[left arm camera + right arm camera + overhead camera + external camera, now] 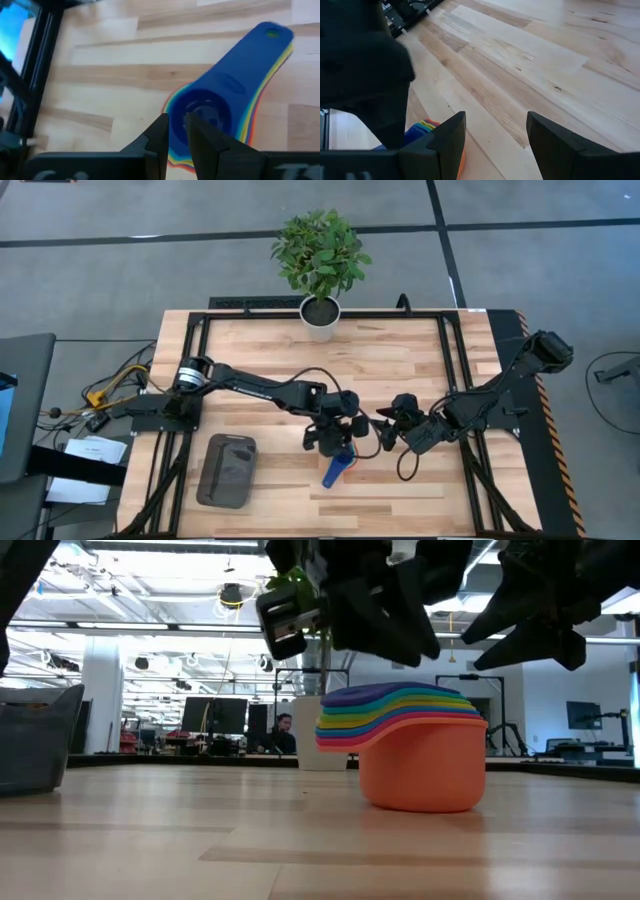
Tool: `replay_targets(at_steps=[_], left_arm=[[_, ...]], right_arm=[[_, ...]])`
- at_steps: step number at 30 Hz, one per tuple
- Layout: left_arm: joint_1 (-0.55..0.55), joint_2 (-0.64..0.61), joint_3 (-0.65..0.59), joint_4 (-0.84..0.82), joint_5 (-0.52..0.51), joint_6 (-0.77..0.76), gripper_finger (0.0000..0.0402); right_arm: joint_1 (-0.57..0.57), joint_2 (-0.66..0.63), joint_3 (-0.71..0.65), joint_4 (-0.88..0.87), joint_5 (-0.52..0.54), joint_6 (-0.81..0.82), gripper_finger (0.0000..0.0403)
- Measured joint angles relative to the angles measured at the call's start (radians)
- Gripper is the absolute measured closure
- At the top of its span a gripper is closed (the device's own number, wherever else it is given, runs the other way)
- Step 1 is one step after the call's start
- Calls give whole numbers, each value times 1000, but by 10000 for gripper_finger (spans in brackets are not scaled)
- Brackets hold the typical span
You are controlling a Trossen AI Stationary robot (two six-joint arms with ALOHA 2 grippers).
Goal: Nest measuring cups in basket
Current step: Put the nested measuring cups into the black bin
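Measuring cups (410,745) sit nested in one stack on the wooden surface (400,490), outside the basket (226,470), orange cup lowest, dark blue uppermost. No legible writing is visible. Left pincer (178,131) hangs directly above the stack, fingers parted by a narrow gap, gripping nothing. Right pincer (495,132) is spread, just beside. A potted plant (320,265) stands at the far edge.
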Motion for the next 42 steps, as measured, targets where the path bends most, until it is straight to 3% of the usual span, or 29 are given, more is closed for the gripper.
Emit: replay_targets(at_steps=[8, 14, 18, 23, 30, 35, 42], left_arm=[[-15, -46, 0, 9, -16, -256, 343], [-75, -154, 0, -28, -170, -542, 343], [-71, -210, -7, -105, -129, -776, 361], [-73, -261, -129, -73, -70, -977, 389], [-142, -347, -363, 170, -201, -1297, 399], [-196, -402, -491, 295, -285, -1561, 376], [-250, -391, -599, 423, -435, -1816, 286]], right_arm=[[0, 0, 0, 4, 0, 1, 168], [-7, 0, 0, 21, 3, 3, 168], [-13, 7, 0, 57, 16, 0, 168], [-9, 64, 0, 173, 6, -40, 168], [25, 153, 0, 257, -2, -60, 168], [31, 187, 0, 290, 1, -53, 168], [31, 197, 0, 298, 0, -59, 168]])
